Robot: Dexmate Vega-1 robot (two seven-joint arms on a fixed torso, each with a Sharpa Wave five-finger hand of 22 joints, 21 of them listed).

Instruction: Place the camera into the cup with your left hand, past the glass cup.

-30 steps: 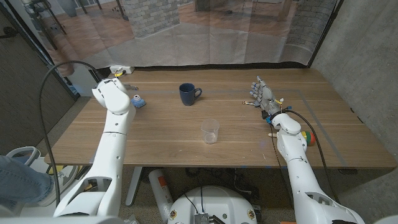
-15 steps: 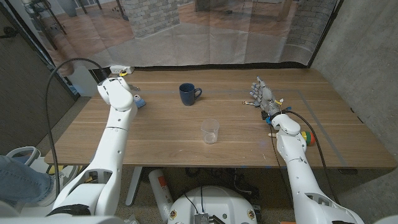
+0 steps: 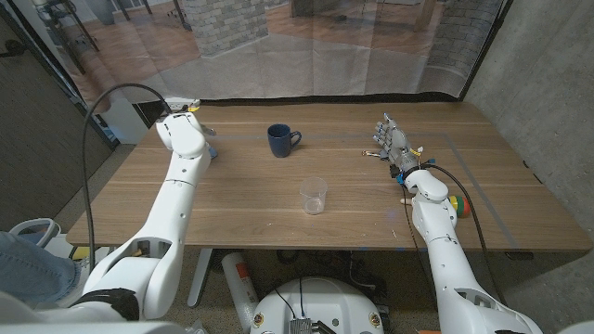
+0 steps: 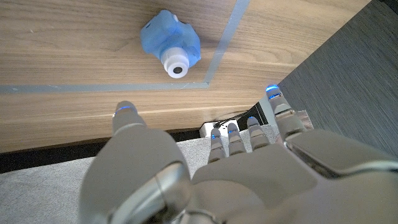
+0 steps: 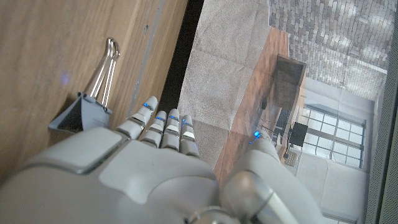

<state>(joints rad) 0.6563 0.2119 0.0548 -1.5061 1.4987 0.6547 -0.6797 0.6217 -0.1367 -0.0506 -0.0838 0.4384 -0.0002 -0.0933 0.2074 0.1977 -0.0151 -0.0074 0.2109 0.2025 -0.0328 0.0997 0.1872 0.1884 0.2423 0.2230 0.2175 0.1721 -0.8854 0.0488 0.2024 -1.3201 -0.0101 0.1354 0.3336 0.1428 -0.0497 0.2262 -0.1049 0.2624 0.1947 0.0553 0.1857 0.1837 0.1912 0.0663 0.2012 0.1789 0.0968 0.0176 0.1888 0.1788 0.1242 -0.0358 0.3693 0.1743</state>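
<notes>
Spanning the whole head view, the wooden table (image 3: 278, 223) carries everything else. On the robot's left side the left arm (image 3: 176, 199) reaches far forward to the far left corner of the table, and its upper casing covers most of what lies under it there. The right arm (image 3: 436, 232) lies along the right side of the table. The left hand (image 4: 205, 177) hangs above the table edge with its fingers (image 4: 231, 138) spread and straight, holding nothing, and it does not touch the toy. The right hand (image 3: 390, 141) stands at the right side of the table with its fingers (image 5: 163, 127) stretched out together and nothing between them. The dark blue cup (image 3: 281, 140) stands upright in the far middle of the table, its handle pointing to the robot's right. The glass cup (image 3: 314, 196) stands upright nearer to the robot, close to the table's centre and well apart from the blue one. The camera (image 4: 171, 45), a small light blue toy with a white round lens, lies on the wood at the far left corner, just beside a pale tape line (image 4: 225, 43) and a little beyond the left fingertips. A black binder clip (image 5: 81, 112) with silver handles lies on the table just beside the right hand.
</notes>
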